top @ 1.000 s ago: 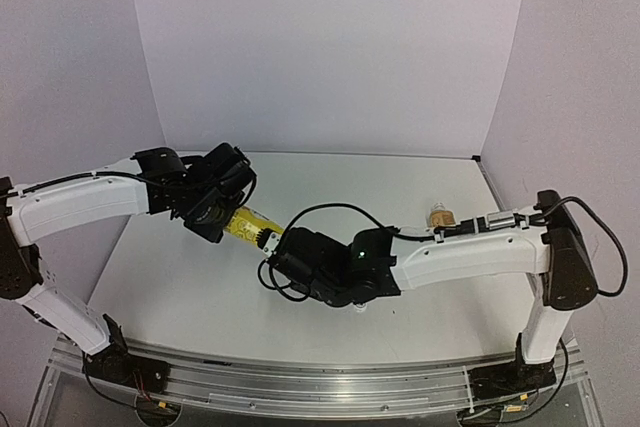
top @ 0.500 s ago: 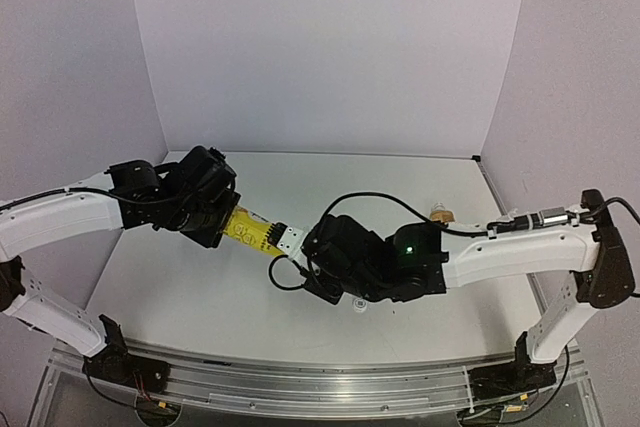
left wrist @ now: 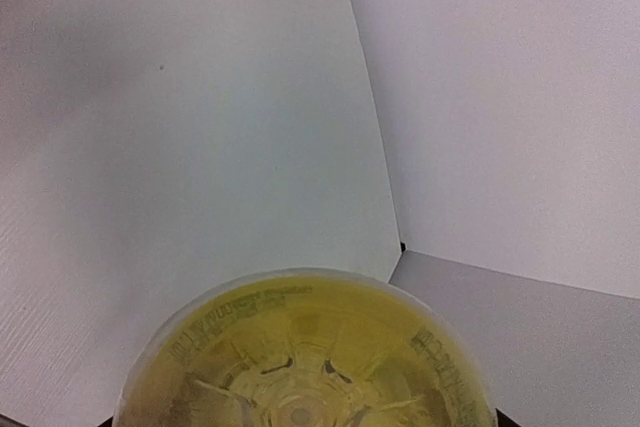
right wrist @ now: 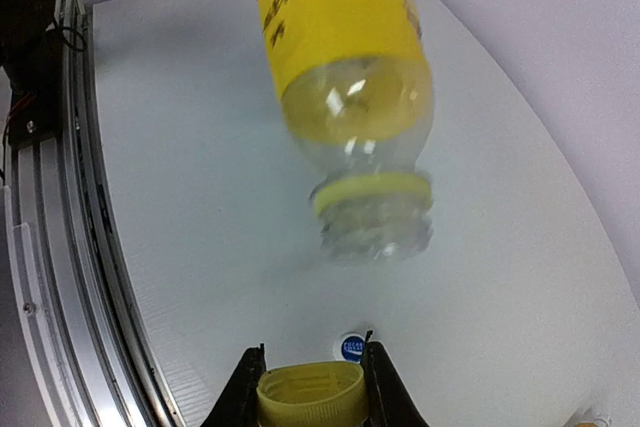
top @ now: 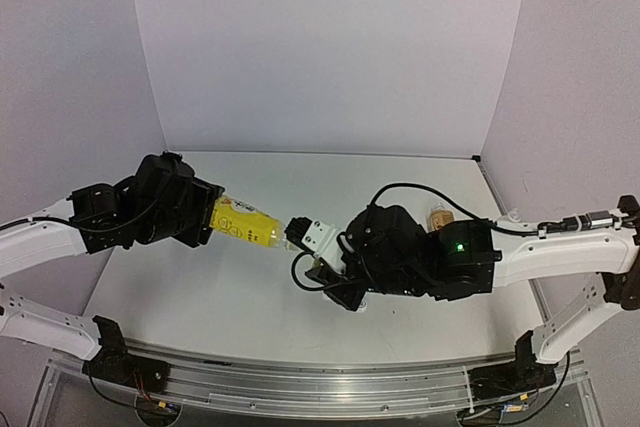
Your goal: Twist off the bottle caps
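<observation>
The slim yellow bottle (top: pixel 246 222) is tilted neck-down in the air, its base end held in my left gripper (top: pixel 207 217), which is shut on it. Its base fills the bottom of the left wrist view (left wrist: pixel 300 362); the fingers are hidden there. The right wrist view shows the bottle (right wrist: pixel 345 57) with a bare, open neck. My right gripper (top: pixel 297 231) is shut on the yellow cap (right wrist: pixel 310 392), held a short way off the neck. The short amber bottle (top: pixel 440 215) stands behind my right arm. The clear bottle's top just shows behind my right arm.
A small blue-and-white cap (right wrist: pixel 351 347) lies on the white table (top: pixel 240 317) below my right gripper. White walls close off the back and sides. A metal rail (top: pixel 320 382) runs along the near edge.
</observation>
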